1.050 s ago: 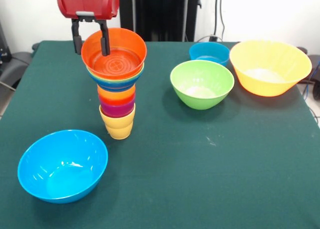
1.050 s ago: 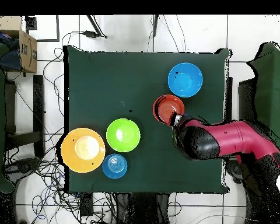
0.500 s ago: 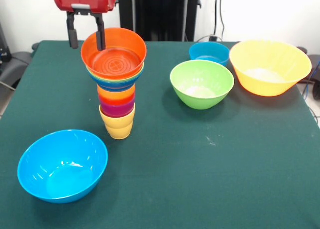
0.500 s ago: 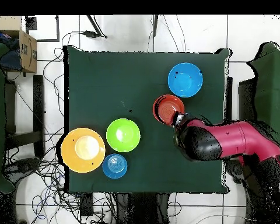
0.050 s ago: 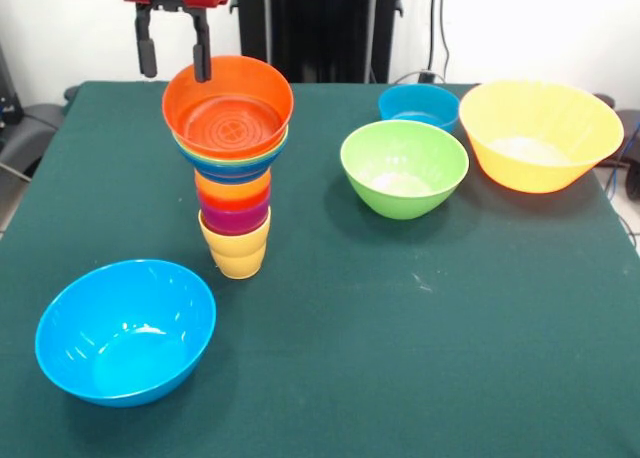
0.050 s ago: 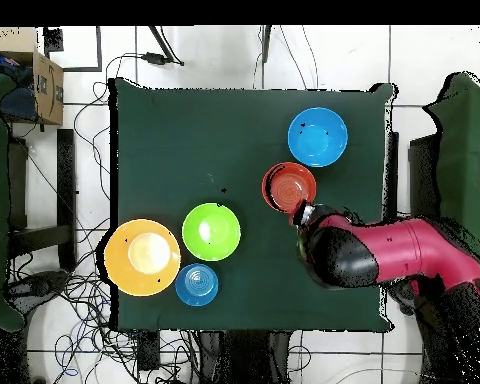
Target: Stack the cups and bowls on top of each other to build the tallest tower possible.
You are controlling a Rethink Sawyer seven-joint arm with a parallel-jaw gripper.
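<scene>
The tower (image 5: 232,168) stands left of centre in the front view: a yellow cup (image 5: 236,254) at the bottom, purple and orange cups above, then nested bowls topped by an orange-red bowl (image 5: 228,104). From overhead the tower shows as the red bowl (image 6: 289,187). My gripper (image 5: 174,50) hangs open above the top bowl's far-left rim, empty and clear of it. Loose bowls lie around: light blue (image 5: 125,330), green (image 5: 404,167), orange-yellow (image 5: 540,134), a small blue one (image 5: 418,106).
The green cloth-covered table (image 5: 400,338) holds everything. In the overhead view the red arm (image 6: 384,252) reaches in from the right beside the tower. A cardboard box (image 6: 34,85) and cables lie on the floor off the table.
My gripper has risen off the orange-red bowl's rim, where one finger had been inside, and now hangs above it. The arm drew back slightly. The tower stayed still.
</scene>
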